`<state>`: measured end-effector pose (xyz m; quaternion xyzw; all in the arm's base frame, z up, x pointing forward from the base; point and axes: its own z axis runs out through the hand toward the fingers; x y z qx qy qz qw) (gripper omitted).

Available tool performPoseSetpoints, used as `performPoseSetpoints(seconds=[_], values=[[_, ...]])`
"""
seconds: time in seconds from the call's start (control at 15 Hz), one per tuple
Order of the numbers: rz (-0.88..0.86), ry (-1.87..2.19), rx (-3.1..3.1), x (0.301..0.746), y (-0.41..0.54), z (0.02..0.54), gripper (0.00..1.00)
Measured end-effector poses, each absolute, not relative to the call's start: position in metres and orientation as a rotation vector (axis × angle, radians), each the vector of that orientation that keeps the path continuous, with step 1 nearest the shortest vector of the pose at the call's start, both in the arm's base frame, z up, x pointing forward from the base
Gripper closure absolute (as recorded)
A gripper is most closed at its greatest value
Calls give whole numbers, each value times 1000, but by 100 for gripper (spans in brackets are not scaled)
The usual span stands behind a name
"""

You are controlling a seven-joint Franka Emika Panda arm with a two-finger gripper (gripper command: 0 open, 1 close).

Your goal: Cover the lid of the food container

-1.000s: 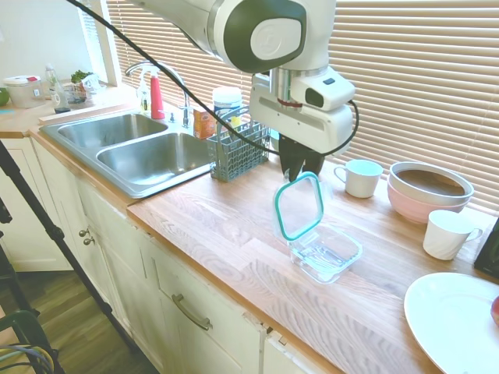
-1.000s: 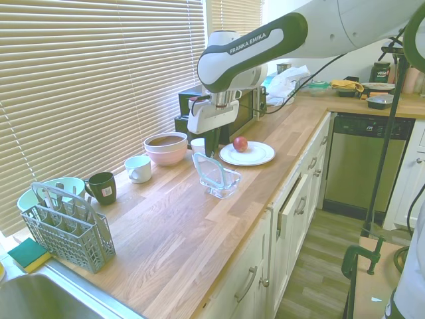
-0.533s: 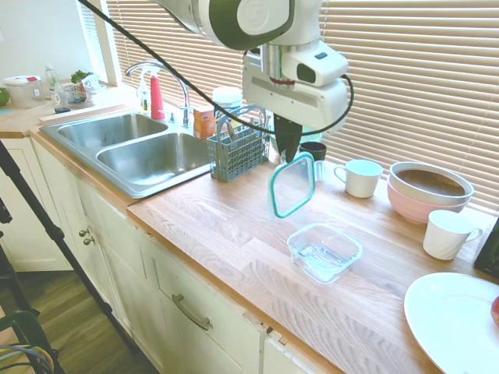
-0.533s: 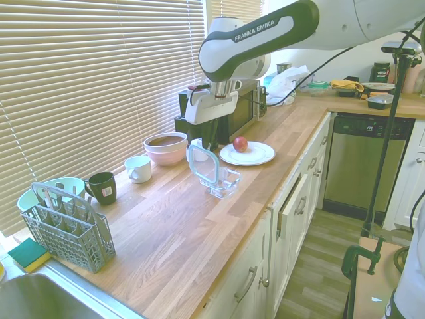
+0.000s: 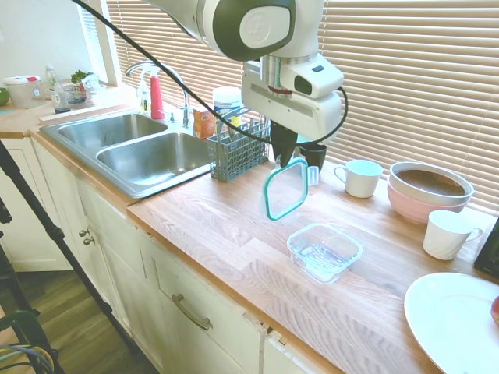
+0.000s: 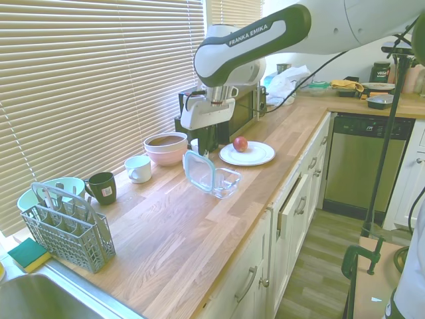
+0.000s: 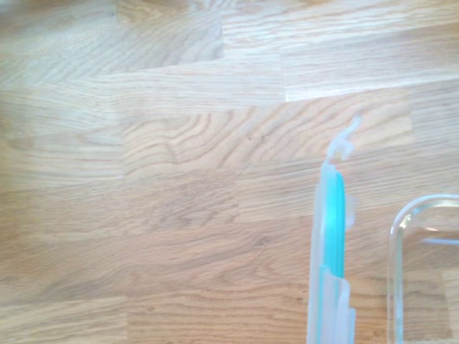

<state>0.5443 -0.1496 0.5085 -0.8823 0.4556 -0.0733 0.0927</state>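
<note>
Lifted higher since before, lid (image 5: 284,188) hanging edgewise, jaws clamped on it, beside food container (image 5: 324,252)

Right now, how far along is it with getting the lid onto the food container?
Done: the tool has picked up the lid, shut on its top edge. In hand: the lid hangs on edge above the wooden counter, beside the food container, not over it. Left: turn the lid flat, line it up over the open container and press it down.

Daylight streaming through blinds (image 5: 421,86), overexposing both exterior views; glare washing bench (image 5: 234,226); wrist view blurring softly.
</note>
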Motion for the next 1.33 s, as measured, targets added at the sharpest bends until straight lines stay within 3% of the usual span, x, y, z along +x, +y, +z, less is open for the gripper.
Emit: performPoseSetpoints(seconds=[1.33], values=[[-210,1411,-2529,525,-214,490,100]])
